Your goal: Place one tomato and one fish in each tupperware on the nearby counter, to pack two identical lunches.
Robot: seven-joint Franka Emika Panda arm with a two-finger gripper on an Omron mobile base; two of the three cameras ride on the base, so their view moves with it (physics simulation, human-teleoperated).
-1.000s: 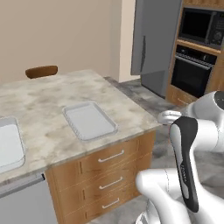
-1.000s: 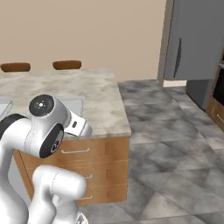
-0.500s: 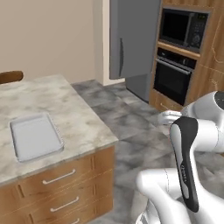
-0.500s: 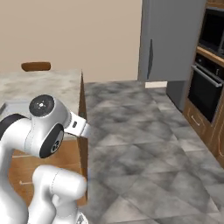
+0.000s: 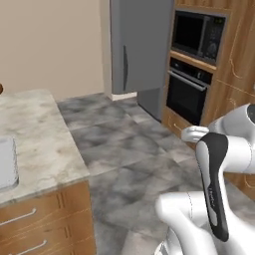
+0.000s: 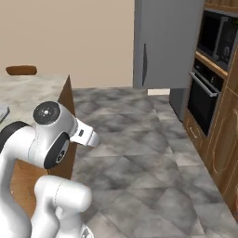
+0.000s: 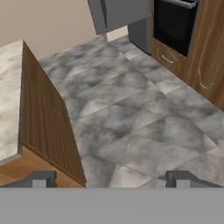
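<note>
Counter [image 5: 35,129]: far left in left base view, marbled top over wood drawers w/ silver handles. Gripper [image 7: 111,178]: jaws spread wide, nothing between, over grey tile floor [image 7: 131,109] beside counter end. Fridge [image 6: 167,42], oven [image 5: 188,94] at right.

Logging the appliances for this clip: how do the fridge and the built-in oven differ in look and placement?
The fridge is a tall, plain grey slab with one vertical handle; the oven is black with a horizontal silver handle. The fridge stands on its own against the beige wall, while the oven sits set into wooden cabinetry below a microwave. The oven is shut and the fridge's upper door open, both on the same side of the grey tiled floor.
</note>
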